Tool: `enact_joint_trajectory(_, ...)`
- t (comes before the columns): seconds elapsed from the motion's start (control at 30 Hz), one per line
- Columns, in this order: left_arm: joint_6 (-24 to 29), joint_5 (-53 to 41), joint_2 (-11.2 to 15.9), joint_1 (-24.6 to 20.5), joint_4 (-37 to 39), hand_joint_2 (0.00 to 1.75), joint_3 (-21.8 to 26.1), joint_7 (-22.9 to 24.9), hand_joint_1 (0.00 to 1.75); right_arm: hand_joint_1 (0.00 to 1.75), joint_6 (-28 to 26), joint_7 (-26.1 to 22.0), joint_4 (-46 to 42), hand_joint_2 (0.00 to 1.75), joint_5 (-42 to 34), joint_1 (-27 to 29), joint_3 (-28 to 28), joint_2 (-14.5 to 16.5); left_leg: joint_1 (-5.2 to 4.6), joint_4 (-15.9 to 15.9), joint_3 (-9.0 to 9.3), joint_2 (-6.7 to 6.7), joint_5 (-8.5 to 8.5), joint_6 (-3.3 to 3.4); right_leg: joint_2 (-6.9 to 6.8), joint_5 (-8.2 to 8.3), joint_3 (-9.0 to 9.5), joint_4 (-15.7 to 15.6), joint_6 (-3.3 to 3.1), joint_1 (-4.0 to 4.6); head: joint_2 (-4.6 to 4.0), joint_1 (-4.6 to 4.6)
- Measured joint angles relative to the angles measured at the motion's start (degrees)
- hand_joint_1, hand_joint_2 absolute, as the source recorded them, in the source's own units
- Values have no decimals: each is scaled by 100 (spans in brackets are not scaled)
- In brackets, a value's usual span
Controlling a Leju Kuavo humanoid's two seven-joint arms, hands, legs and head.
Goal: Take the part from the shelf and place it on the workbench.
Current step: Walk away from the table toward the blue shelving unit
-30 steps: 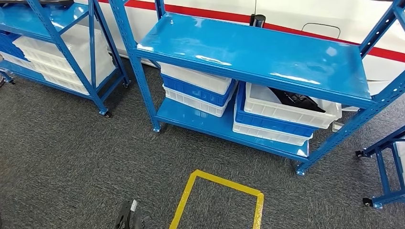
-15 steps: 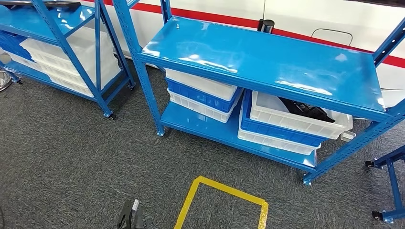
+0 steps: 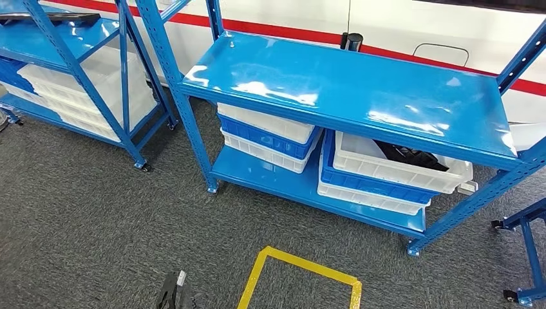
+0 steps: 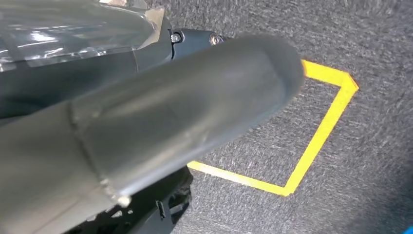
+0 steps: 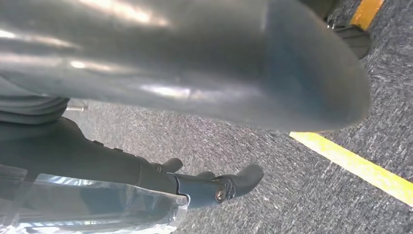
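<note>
A black part (image 3: 412, 156) lies in a white bin (image 3: 386, 168) on the low level of the middle blue shelf (image 3: 348, 84), partly hidden under the shelf's top board. Another dark flat piece (image 3: 38, 18) rests on the left shelf's top level. My left hand (image 3: 174, 293) hangs low at the head view's bottom edge, far from the shelf. In the left wrist view my left hand (image 4: 185, 112) hangs over the carpet, holding nothing. My right hand (image 5: 195, 73) hangs the same way, its dark fingers (image 5: 229, 185) loosely apart with nothing in them.
Stacked white and blue bins (image 3: 267, 132) fill the middle shelf's low level. A second blue shelf (image 3: 77, 77) stands at left and a third frame (image 3: 525, 257) at right. A yellow tape square (image 3: 299, 267) marks the grey carpet before the shelf. A white wall with a red stripe runs behind.
The whole picture has shifted a little, so the camera has moved. The shelves, bins and black part keep their places, and both arms still hang.
</note>
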Motion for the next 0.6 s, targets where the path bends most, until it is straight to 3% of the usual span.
enact_joint_trajectory(0.03,1,2,1,1,1,0,1,-1,0,0,0,0,1,0,0,1,-1,-1,6,-28,56,-6,5,45,-4,-17,6,71,25,-3,0,4)
enact_joint_trajectory(0.1,1,4,-1,-4,1,0,5,-1,0,0,0,0,1,0,0,-8,0,-1,15,-61,154,-8,9,105,-11,-175,-202,450,22,-9,0,27)
enact_joint_trajectory(0.2,2,4,-5,-6,2,0,8,0,0,0,0,2,1,0,1,-10,1,1,6,-61,188,-14,-43,140,-11,-553,-916,1554,10,-9,0,55)
enact_joint_trajectory(0.23,3,4,-6,0,2,0,8,0,0,0,0,4,1,0,3,2,-1,-1,3,-61,212,-23,-73,140,-12,-599,-1091,1740,32,-10,0,57)
enact_joint_trajectory(0.27,5,4,-6,5,2,0,9,0,0,0,0,6,1,0,6,14,-2,-2,2,-61,247,-34,-105,136,-12,-545,-1154,1708,73,-10,0,63)
enact_joint_trajectory(0.3,7,3,-7,9,2,0,9,0,0,0,0,8,1,0,9,22,-4,-4,2,-61,293,-44,-141,127,-13,-387,-1115,1464,120,-11,0,66)
enact_joint_trajectory(0.37,7,3,-11,12,3,0,10,0,0,0,0,9,1,0,14,28,-5,-9,1,-63,381,-53,-220,97,-20,100,-863,656,186,-8,0,75)
enact_joint_trajectory(0.43,7,2,-16,10,4,0,10,2,0,0,0,9,1,0,18,26,-6,-10,-9,-71,449,-54,-295,40,-38,359,-687,144,101,15,0,76)
enact_joint_trajectory(0.53,8,2,-14,16,4,0,11,6,0,0,0,17,1,0,31,32,-13,-4,-17,-38,511,-52,-336,-56,-38,365,-608,52,-120,40,0,71)
enact_joint_trajectory(0.6,8,2,-15,15,4,0,12,5,0,0,0,20,1,0,46,31,-21,-8,-8,171,461,-27,-413,-106,-23,364,-492,27,-208,6,0,53)
